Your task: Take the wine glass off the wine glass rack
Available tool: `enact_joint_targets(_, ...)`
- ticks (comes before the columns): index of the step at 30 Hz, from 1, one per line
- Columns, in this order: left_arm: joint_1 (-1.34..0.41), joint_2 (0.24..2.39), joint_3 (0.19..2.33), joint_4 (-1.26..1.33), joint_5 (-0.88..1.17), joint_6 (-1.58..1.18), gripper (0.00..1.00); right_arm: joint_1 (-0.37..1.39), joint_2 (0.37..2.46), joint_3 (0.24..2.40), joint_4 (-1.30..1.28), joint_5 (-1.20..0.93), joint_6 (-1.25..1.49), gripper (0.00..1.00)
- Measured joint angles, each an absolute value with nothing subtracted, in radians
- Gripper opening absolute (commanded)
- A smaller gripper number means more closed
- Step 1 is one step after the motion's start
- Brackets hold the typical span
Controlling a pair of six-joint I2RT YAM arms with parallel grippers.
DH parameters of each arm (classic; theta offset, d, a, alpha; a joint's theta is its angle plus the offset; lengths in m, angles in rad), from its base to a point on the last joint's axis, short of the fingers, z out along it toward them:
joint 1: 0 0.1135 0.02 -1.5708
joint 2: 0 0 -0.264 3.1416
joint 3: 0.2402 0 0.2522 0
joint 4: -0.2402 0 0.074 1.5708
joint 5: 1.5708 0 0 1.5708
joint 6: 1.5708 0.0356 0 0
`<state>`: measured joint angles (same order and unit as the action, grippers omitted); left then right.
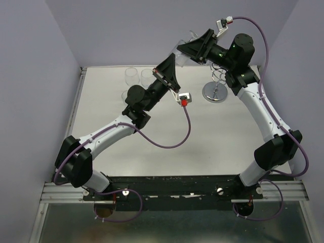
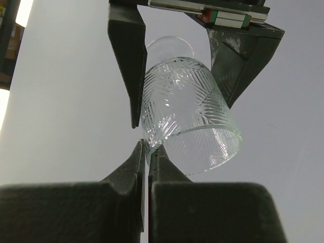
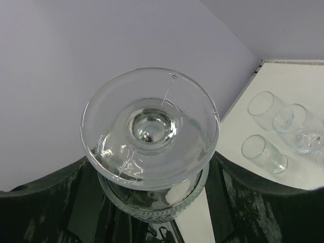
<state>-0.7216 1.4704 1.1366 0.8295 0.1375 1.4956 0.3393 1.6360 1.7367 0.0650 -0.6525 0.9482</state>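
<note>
The wine glass [image 1: 184, 44] is a clear cut-pattern glass, held in the air left of the wine glass rack [image 1: 217, 80], apart from it. In the left wrist view the bowl [image 2: 187, 114] hangs rim toward me. My left gripper [image 2: 147, 148] is shut on the rim, and in the top view [image 1: 171, 62] it points up at the glass. My right gripper [image 1: 191, 48] is opening around the bowl; its fingers [image 2: 126, 61] flank it. In the right wrist view the round foot [image 3: 150, 126] faces the camera above my right gripper [image 3: 152, 205].
The rack's chrome disc base [image 1: 214, 94] stands at the back right of the white table. Several loose glasses [image 1: 132, 75] sit at the back left and also show in the right wrist view [image 3: 263, 152]. Lilac walls close in the back and sides.
</note>
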Motion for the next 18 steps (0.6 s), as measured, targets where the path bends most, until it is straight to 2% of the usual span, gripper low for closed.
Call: enact_joint_targets(18,-0.729,1.538,1.179,0.851,0.14,1.506,0.0,0.339,1.623,1.701,0.026,-0.522,0.928,1.0)
